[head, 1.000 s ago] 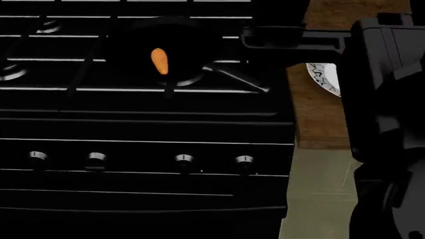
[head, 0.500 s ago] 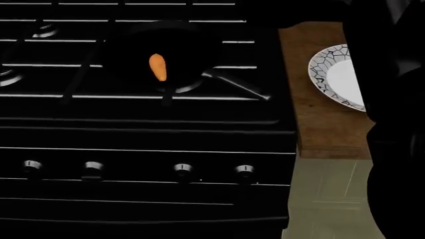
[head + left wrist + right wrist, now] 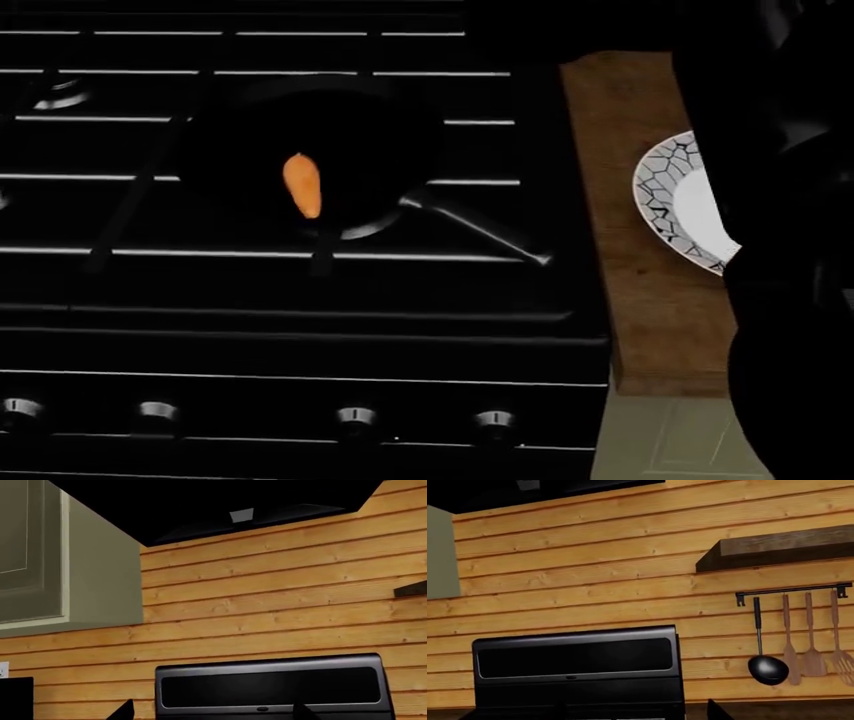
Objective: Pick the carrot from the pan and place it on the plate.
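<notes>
The small orange carrot [image 3: 303, 185] lies in the round black pan [image 3: 367, 140] on the stove, and the pan's handle [image 3: 483, 233] points toward the front right. The white plate [image 3: 663, 195] with its cracked-line rim sits on the wooden counter [image 3: 641, 290] right of the stove, half hidden by my dark right arm [image 3: 787, 300]. Neither gripper shows in the head view. My left gripper [image 3: 212, 716] is open and empty, facing the wall. My right gripper [image 3: 632, 716] shows one fingertip [image 3: 717, 711] set wide; it looks open and empty.
Black stove grates [image 3: 134, 180] surround the pan, with knobs [image 3: 355, 420] along the front. Both wrist views face the wooden plank wall and the stove's back panel [image 3: 267, 685]. A shelf [image 3: 780, 550] and hanging utensils [image 3: 800, 645] are on the wall.
The head view has shifted, so stove, pan and carrot sit lower and further left in it. My right arm still reaches across the top right of the view and covers its right edge.
</notes>
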Robot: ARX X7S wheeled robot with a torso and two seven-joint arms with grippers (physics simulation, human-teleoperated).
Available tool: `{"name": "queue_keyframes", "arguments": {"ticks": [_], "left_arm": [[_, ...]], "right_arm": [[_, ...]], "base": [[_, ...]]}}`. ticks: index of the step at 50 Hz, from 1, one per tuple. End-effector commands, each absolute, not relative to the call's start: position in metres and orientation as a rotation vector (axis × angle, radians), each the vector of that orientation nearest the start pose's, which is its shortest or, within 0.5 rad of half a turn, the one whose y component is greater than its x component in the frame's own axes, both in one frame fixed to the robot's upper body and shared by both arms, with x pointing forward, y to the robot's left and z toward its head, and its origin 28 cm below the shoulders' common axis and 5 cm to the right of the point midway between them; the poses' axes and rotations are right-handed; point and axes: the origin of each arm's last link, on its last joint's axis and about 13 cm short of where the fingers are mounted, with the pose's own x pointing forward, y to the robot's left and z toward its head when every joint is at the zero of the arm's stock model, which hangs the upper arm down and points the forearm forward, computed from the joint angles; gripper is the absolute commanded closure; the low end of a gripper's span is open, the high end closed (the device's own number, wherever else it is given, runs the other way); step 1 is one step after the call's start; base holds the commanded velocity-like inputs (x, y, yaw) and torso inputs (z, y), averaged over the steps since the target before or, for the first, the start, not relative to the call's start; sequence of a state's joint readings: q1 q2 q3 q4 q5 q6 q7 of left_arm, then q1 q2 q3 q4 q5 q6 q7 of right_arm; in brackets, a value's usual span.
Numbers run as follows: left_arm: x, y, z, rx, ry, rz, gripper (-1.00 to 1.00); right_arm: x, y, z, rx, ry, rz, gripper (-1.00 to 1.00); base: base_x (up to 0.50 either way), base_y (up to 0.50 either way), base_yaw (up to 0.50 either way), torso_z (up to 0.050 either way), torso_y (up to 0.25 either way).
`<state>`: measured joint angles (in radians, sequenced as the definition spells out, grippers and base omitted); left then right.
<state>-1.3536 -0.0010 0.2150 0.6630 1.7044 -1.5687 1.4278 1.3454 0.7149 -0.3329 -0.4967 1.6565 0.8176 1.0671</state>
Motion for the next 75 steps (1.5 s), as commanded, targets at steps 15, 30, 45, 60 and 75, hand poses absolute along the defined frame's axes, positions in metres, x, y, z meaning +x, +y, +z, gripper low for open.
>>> {"name": "queue_keyframes", "arguments": {"ticks": [15, 30, 45, 60, 75], "left_arm": [[0.181, 0.248, 0.353, 0.135, -0.462, 0.179, -1.0], [0.183, 0.25, 0.351, 0.129, -0.459, 0.186, -1.0], [0.183, 0.25, 0.35, 0.13, -0.456, 0.185, -1.0], [0.182, 0.253, 0.347, 0.121, -0.456, 0.201, -1.0], [0.181, 0.259, 0.343, 0.11, -0.446, 0.235, -1.0]], "right_arm": [[0.216, -0.115, 0.359, 0.119, -0.298, 0.126, -1.0], [0.218, -0.112, 0.357, 0.11, -0.292, 0.131, -1.0], [0.218, -0.111, 0.353, 0.109, -0.276, 0.145, -1.0], [0.206, -0.073, 0.353, 0.076, -0.158, 0.289, -1.0], [0.205, -0.001, 0.328, 0.023, 0.06, 0.49, -1.0]], "base": [[0.25, 0.0, 0.0, 0.0, 0.0], [0.26, 0.0, 0.0, 0.0, 0.001], [0.26, 0.0, 0.0, 0.0, 0.0], [0.05, 0.0, 0.0, 0.0, 0.001], [0.0, 0.0, 0.0, 0.0, 0.0]]}}
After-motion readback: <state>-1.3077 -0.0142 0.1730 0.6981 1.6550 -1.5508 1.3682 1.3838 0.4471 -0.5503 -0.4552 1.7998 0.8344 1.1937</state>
